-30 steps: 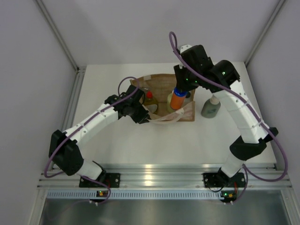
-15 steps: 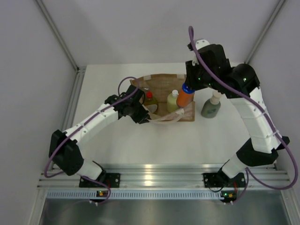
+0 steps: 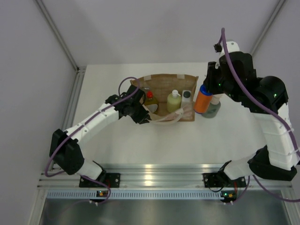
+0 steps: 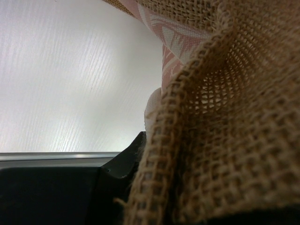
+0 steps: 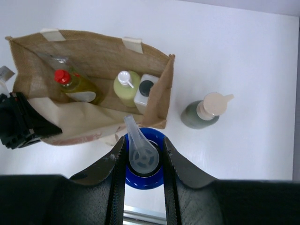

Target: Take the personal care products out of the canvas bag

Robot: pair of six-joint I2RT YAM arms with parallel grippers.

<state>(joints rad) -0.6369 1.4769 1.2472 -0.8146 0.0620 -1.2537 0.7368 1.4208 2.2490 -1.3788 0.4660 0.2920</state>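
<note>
The tan canvas bag (image 3: 164, 86) stands open at mid table; it also shows in the right wrist view (image 5: 93, 56). My left gripper (image 3: 140, 115) is shut on the bag's near left rim (image 4: 211, 140). My right gripper (image 3: 206, 91) is shut on the blue cap (image 5: 143, 161) of the orange bottle (image 3: 203, 102), held above the table right of the bag. Inside the bag stand the yellow red-capped bottle (image 5: 70, 82), the pale-green white-capped bottle (image 5: 125, 86) and the white dark-capped bottle (image 5: 146, 91). The grey-green pump bottle (image 5: 204, 112) stands on the table right of the bag. The silvery tube is hidden.
The white table (image 3: 140, 140) has grey walls behind and at both sides. A metal rail (image 3: 154, 176) runs along the near edge by the arm bases.
My right gripper has lifted the orange bottle out of the bag and carried it right, over the table beside the pump bottle. The left gripper has kept still on the bag rim.
</note>
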